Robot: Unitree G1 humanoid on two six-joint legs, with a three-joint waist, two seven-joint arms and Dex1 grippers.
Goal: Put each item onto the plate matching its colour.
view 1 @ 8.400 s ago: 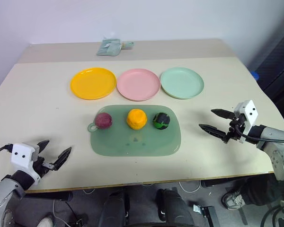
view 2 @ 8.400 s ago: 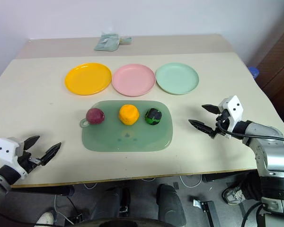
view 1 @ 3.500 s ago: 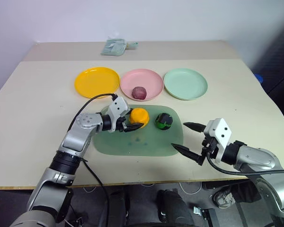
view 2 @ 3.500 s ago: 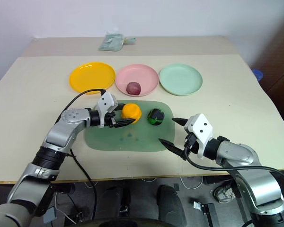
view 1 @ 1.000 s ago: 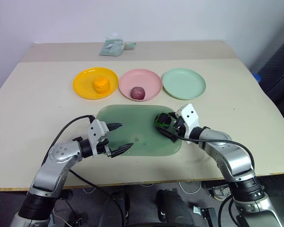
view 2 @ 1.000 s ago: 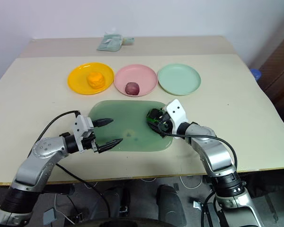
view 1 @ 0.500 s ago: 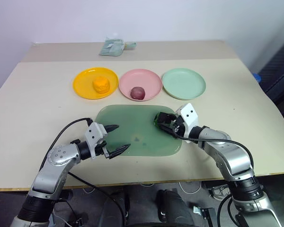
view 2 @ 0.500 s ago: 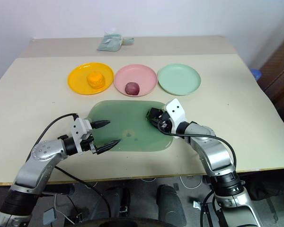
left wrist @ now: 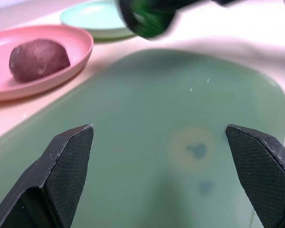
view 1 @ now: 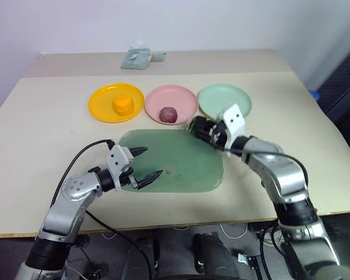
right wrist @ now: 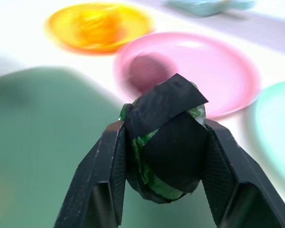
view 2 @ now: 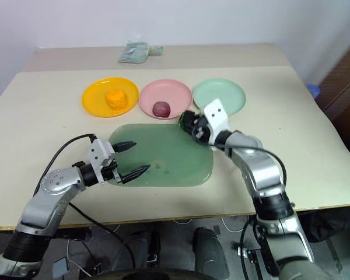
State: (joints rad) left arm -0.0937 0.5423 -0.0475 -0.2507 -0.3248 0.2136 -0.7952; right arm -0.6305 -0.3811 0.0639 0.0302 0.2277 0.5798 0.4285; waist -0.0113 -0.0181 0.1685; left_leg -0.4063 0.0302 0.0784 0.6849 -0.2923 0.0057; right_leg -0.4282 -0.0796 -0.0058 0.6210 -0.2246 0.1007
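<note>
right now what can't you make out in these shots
- Head views: the green-and-black item, clamped in the right gripper, is mostly hidden by the fingers.
- Left wrist view: that item is cut off by the frame edge.
- Right wrist view: the orange item on the yellow plate is blurred.
- The folded object at the table's far edge is too small to identify.

Bright even light, soft shadows, right wrist background blurred, perhaps motion
</note>
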